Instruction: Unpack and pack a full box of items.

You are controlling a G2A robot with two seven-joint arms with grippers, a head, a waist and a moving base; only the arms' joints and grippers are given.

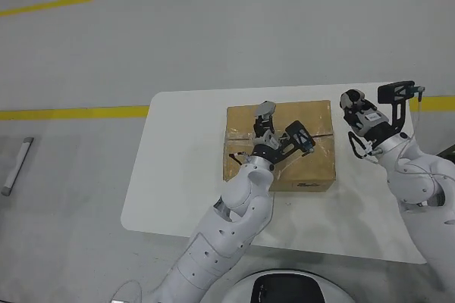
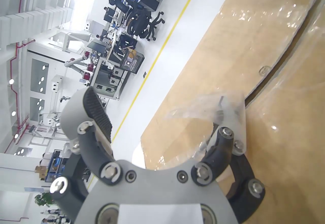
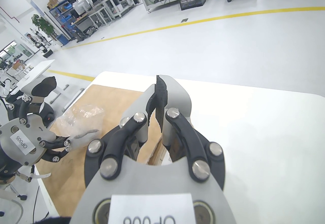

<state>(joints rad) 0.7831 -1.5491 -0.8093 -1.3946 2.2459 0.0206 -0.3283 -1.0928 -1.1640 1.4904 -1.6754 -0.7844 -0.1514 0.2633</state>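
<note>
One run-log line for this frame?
box: flaps closed, on table | left pincer: open above box, clear film on one finger | right pincer: shut, beside box

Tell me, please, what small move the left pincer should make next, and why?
Probably close the left pincer on the crumpled clear tape and peel it off the seam: the box is shut, the pincer open, the tape lifted beside one finger.

White desk (image 1: 178, 159) with rounded corners, set on a grey floor (image 1: 76, 60). A brown cardboard box (image 1: 318, 155), flaps folded down, is carried on its far half.
</note>
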